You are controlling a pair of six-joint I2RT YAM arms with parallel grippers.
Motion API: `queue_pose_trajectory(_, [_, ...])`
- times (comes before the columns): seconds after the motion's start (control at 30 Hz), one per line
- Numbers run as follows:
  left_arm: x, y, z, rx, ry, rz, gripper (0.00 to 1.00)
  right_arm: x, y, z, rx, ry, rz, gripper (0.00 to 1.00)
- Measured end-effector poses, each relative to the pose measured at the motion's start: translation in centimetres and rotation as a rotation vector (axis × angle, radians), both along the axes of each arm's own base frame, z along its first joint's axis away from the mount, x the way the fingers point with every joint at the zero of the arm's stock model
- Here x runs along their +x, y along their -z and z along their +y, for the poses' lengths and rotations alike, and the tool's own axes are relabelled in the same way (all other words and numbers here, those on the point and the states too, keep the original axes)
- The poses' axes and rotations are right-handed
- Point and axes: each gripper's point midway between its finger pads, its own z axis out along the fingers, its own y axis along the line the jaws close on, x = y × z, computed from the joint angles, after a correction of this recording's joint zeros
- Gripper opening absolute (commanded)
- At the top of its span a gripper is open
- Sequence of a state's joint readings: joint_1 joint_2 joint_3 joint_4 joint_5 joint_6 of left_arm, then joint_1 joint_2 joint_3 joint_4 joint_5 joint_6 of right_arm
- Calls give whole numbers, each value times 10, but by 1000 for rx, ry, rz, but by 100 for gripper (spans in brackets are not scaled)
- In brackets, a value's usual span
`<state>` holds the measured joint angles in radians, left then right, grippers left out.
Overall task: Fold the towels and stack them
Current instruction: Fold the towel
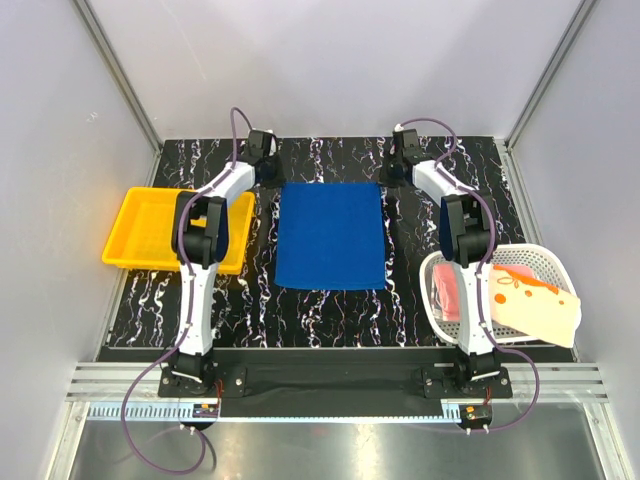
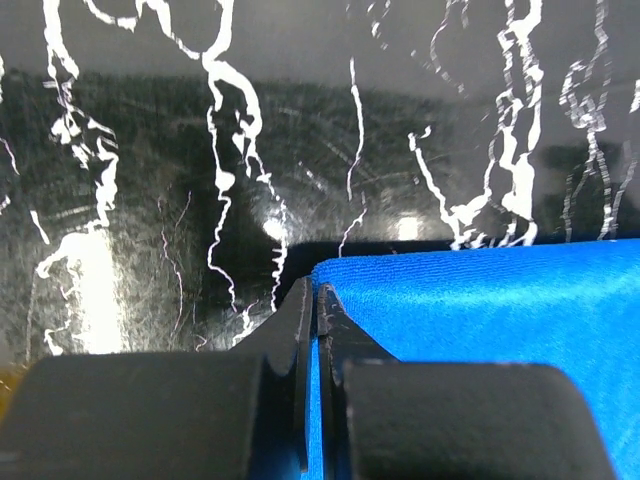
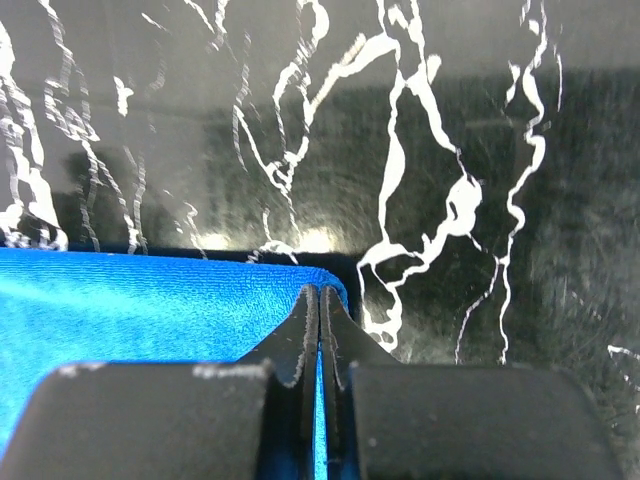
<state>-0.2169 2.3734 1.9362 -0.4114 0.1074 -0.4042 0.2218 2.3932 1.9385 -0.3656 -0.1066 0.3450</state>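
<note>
Open strips of table (image 1: 330,160) beyond the blue towel (image 1: 330,236) and at its near edge. Left flank blocked by yellow tray (image 1: 150,230); right by white basket (image 1: 525,250) with cloths (image 1: 535,300) overhanging its rim.

Nothing readable in any of my views, no letters, numbers or logos I can make out. The printed towel (image 1: 535,300) in the basket (image 1: 548,253) has orange shapes on it, too small to tell if any is lettering. The blue towel (image 2: 500,330) shows plain cloth up close.
</note>
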Motion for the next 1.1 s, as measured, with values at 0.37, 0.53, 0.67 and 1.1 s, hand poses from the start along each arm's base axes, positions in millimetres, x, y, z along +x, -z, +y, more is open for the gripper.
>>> queue_pose_trajectory(0.37, [7,-31,-6,-64,27,-70,0,4,-18,2,26,-10,-49,0])
queue_pose_trajectory(0.53, [-5,-50,-6,-82,31,-89,0,-6,-38,2,41,-18,-74,0])
queue_pose_trajectory(0.67, [-18,-63,-4,-92,27,-100,0,-22,-52,0,59,-20,-90,0])
queue_pose_trajectory(1.1, [-96,-63,3,-120,-3,-36,0,-110,-56,-7,143,-4,-44,0])
